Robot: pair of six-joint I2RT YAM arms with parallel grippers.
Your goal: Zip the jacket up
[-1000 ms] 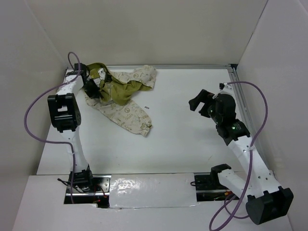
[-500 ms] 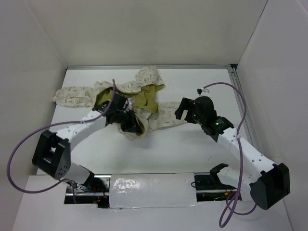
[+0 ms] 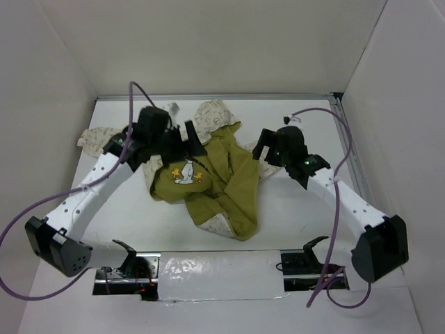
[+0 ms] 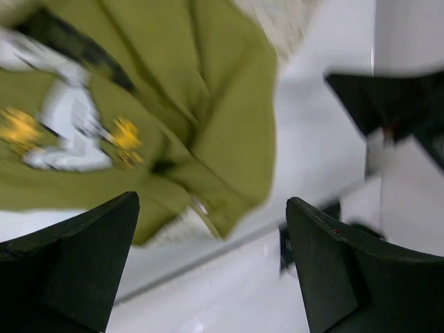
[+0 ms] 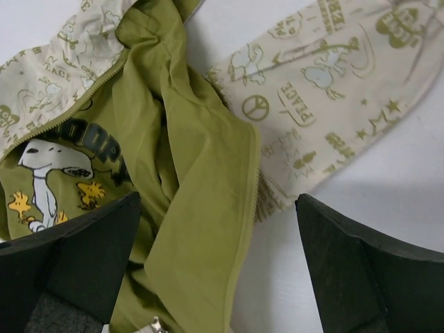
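White table (image 3: 299, 216), both arms reaching inward over it. Left gripper (image 4: 211, 201) and right gripper (image 5: 218, 200) angle down, fingers spread wide, holding nothing. Cream-and-olive printed fabric hooded jacket (image 3: 229, 188) lies beneath both finger pairs.

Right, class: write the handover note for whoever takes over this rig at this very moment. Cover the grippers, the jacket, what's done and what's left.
Left gripper: open, holding nothing.
Right gripper: open, holding nothing.
Small cream hooded fabric jacket with olive-green lining: lies on the white table between the arms, front open, lining up. Both grippers hover over it.
Done: nothing zipped.
Left: bring the front edges together, find the zipper, close it.
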